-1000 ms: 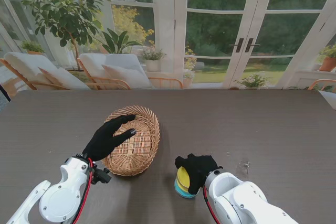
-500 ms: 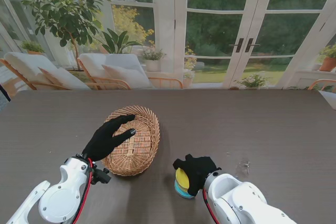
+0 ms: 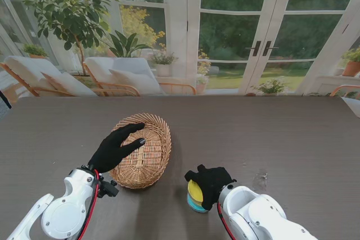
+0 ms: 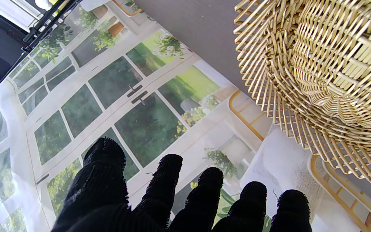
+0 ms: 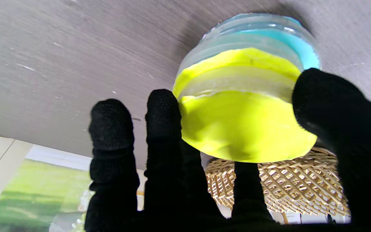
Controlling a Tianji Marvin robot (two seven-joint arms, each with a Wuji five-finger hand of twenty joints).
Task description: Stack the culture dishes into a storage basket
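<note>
1. I am working over a dark wood-grain table point(image 3: 270, 133) in front of a printed backdrop of a sunroom with glazed doors and potted plants.
2. Nearest to me, my right hand point(image 3: 210, 182) is clamped on the stack of culture dishes point(image 3: 194, 195). The wrist view shows a finger point(image 5: 163, 106) on one side of the yellow layers and the thumb on the other, so the grip looks set for lifting the stack whole.
3. The stack point(image 5: 243, 96) appears to rest on the table, with a blue dish lowest and yellow ones over it; I judge the lift has not begun.
4. Farther out on my left, my left hand point(image 3: 115, 147) hovers with fingers spread, holding nothing, over the left side of the wicker basket point(image 3: 152, 150). I take it to be there to steady the basket.
5. The basket point(image 4: 327, 71) is just beside the stack, so the carry should be short. I cannot see any dishes inside it.
</note>
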